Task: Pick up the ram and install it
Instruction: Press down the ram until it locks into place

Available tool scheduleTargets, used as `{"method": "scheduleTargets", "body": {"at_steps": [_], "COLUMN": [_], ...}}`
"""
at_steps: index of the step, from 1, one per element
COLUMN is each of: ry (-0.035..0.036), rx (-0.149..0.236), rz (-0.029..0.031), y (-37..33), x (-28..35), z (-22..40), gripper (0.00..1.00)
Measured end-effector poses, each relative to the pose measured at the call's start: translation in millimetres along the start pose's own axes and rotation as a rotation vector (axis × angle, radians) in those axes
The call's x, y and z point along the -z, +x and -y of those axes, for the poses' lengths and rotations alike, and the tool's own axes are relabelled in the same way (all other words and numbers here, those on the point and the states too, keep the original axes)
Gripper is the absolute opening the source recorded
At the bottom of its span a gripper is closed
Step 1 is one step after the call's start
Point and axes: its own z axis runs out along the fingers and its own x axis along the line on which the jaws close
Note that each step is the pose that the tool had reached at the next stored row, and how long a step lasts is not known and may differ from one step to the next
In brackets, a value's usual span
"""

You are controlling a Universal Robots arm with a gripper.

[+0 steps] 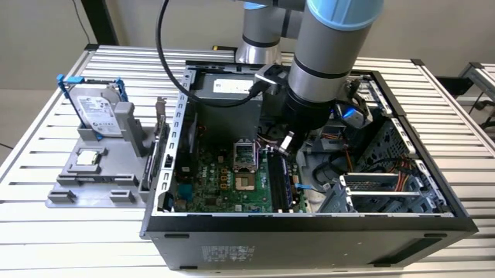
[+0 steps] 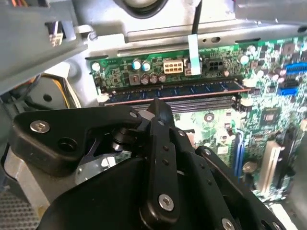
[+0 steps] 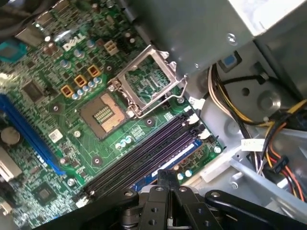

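The ram (image 2: 201, 88) (image 3: 184, 152) is a dark bluish stick lying along the outermost black motherboard slot, standing higher than the empty slots (image 3: 144, 153) beside it. My gripper (image 2: 160, 108) (image 3: 168, 175) reaches down inside the open computer case (image 1: 309, 229) and hovers over the far half of that stick. Its two black fingers are pressed together, and I see nothing between them. Whether the tips touch the ram I cannot tell. In the exterior view the gripper (image 1: 286, 147) hangs over the far end of the slots (image 1: 281, 179).
An open processor socket (image 3: 103, 115) (image 1: 243, 168) lies beside the slots. Bundled cables (image 3: 268, 134) and drive cages (image 1: 379, 191) crowd the other side. Outside the case, a grey holder (image 1: 93, 182) carries a hard drive (image 1: 99, 113) and a small processor chip (image 1: 89, 157).
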Motion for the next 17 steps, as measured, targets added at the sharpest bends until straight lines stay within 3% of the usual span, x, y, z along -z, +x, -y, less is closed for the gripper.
{"method": "scheduleTargets", "body": {"at_steps": [8, 17], "ry": [-0.0045, -0.0077], "rx": [0.125, 0.193], "rz": [-0.001, -0.0005], "y": [0.0, 0.5], "x": [0.0, 0.0], "z": [0.1, 1.1], "gripper": [0.0, 0.0]}}
